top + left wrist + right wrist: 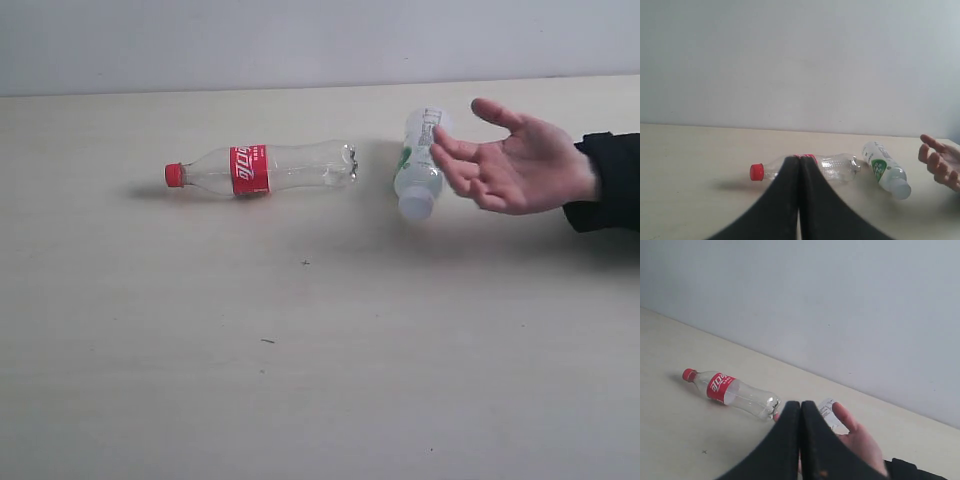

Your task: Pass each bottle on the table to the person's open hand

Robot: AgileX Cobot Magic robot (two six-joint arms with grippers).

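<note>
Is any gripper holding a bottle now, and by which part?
Nothing is held. The left gripper and the right gripper are shut and empty; the red-label bottle and the white-green bottle lie on the table.

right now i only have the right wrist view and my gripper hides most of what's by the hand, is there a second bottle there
Observer: Yes, a clear bottle with a white-green label lies on its side by the fingertips of the person's open hand; whether they touch, I cannot tell.
Operator: which way is its cap
Observer: In the exterior view its white cap points toward the camera side of the table.
Operator: left gripper near the red-label bottle
Observer: The left gripper is shut, and no arm shows around the red-label bottle in the exterior view.
</note>
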